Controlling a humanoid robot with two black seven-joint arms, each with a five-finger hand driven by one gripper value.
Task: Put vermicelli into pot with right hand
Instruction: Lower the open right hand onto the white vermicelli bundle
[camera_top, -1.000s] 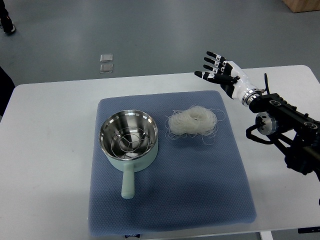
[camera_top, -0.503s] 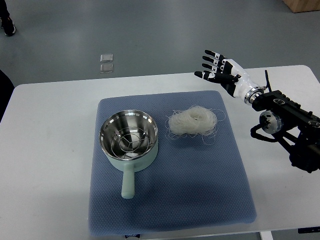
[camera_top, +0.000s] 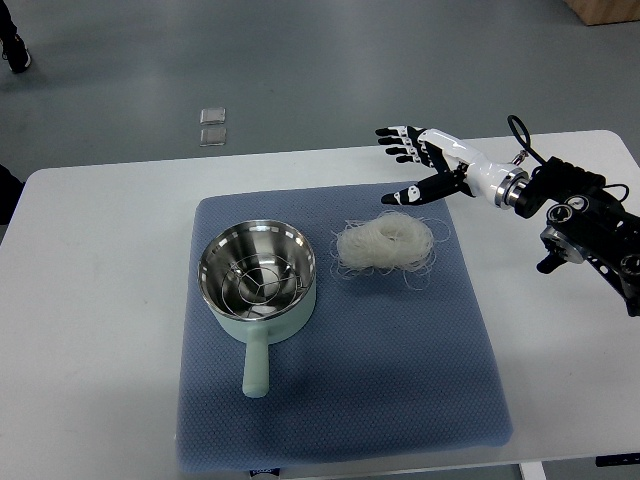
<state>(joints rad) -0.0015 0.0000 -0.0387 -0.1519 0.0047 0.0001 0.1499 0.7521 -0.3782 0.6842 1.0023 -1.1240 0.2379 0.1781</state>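
Observation:
A white nest of vermicelli (camera_top: 386, 243) lies on the blue mat (camera_top: 400, 360), just right of the pot. The pot (camera_top: 257, 272) is steel inside with a wire rack, pale green outside, its handle pointing toward the near edge. My right hand (camera_top: 410, 165) hovers above the mat's far edge, just beyond and slightly right of the vermicelli, fingers spread and holding nothing. Its arm (camera_top: 575, 210) comes in from the right. The left arm is out of sight.
The mat lies on a white table (camera_top: 100, 300). On the grey floor beyond the table sit two small square plates (camera_top: 213, 126). A dark shoe (camera_top: 12, 45) shows at the top left corner.
My right hand has swung left and tilted down toward the vermicelli, with fingers still spread. The forearm has turned flatter across the table's right side. Pot and vermicelli have not moved.

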